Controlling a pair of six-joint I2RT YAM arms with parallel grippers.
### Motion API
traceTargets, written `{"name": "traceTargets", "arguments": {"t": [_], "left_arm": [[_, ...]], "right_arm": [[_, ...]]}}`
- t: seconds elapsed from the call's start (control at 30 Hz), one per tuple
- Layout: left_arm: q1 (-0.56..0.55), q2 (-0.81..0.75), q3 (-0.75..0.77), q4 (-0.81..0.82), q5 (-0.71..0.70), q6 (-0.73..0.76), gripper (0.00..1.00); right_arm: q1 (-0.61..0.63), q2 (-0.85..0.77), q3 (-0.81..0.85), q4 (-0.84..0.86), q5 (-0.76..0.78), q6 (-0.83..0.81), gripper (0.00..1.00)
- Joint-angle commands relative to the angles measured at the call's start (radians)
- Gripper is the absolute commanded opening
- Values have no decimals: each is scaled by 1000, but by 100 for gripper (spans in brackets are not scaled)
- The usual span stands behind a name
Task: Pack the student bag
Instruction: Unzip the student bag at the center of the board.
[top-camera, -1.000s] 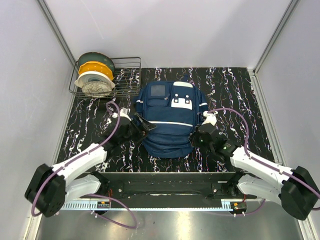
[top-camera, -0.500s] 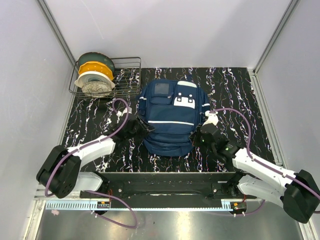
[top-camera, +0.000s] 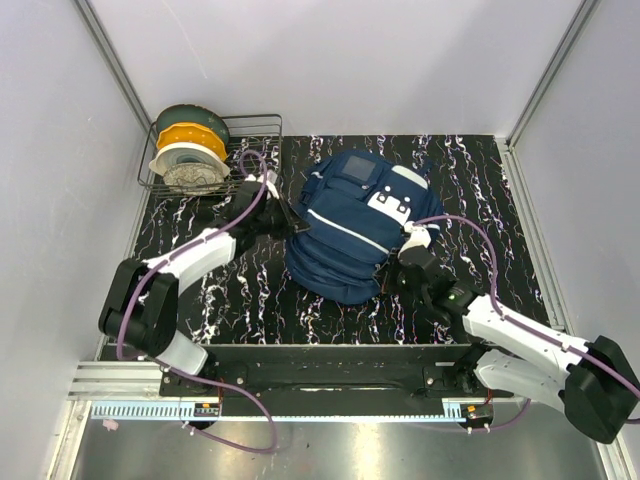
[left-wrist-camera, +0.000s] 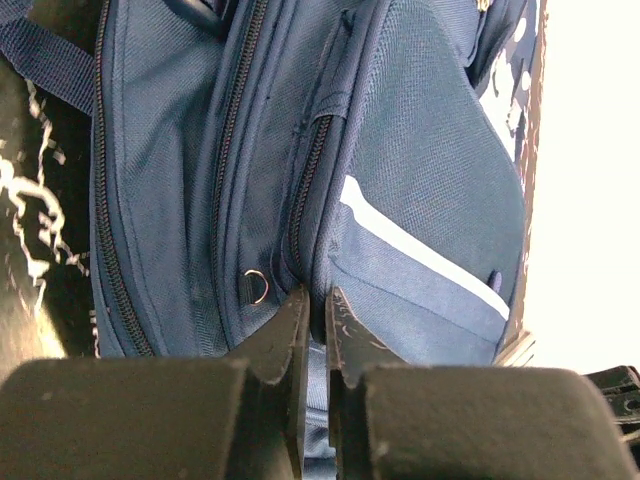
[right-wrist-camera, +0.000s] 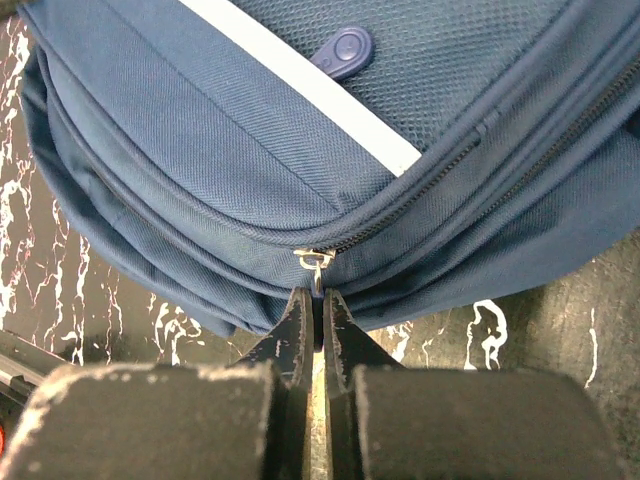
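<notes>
The student bag (top-camera: 345, 235), navy with white stripes and patches, lies askew on the black marbled table (top-camera: 470, 180). My left gripper (top-camera: 288, 222) is at the bag's left side. In the left wrist view the gripper (left-wrist-camera: 318, 305) is shut on a fold of the bag's fabric (left-wrist-camera: 420, 170) beside a zipper, close to a small metal ring (left-wrist-camera: 257, 286). My right gripper (top-camera: 402, 268) is at the bag's near right edge. In the right wrist view that gripper (right-wrist-camera: 320, 300) is shut on a metal zipper pull (right-wrist-camera: 316, 262) of the bag (right-wrist-camera: 250, 130).
A wire rack (top-camera: 255, 150) with plates and bowls in green, yellow and white (top-camera: 190, 150) stands at the back left, just behind my left arm. Pale walls enclose the table on three sides. A black rail (top-camera: 320, 365) runs along the near edge.
My left gripper has moved away from me along the bag's left side and shut on its fabric. The bag has turned clockwise. The right gripper has stayed shut on the zipper pull.
</notes>
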Motion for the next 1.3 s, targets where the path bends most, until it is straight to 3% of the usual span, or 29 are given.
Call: {"name": "traceTargets", "arguments": {"t": [0.0,0.1,0.13,0.17,0.27,0.4,0.57,1.1,1.27], "left_arm": [[42,65,178,-22,174,202,16],[51,76,178,-58,187,170,32],[50,56,154,-6,196,146,48],[51,43,96,26,204,113,57],[39,-18,-44,179,187,-48,65],[-24,-88,-158,298,67,-233,67],[-125,-121,-167,304,-94,-318,68],[-180,-9,-132,322,-137,-439,68],[-182,52,-63,318,-117,-424,60]], "right_arm": [[19,25,34,42,-42,-22,0],[21,46,35,55,-34,12,0],[21,56,34,62,-33,18,0],[23,59,32,68,-34,23,0],[24,74,31,85,-25,47,0],[26,83,34,98,-23,46,0],[27,76,37,94,-20,38,0],[30,20,9,65,3,55,0],[30,20,17,60,3,38,0]]}}
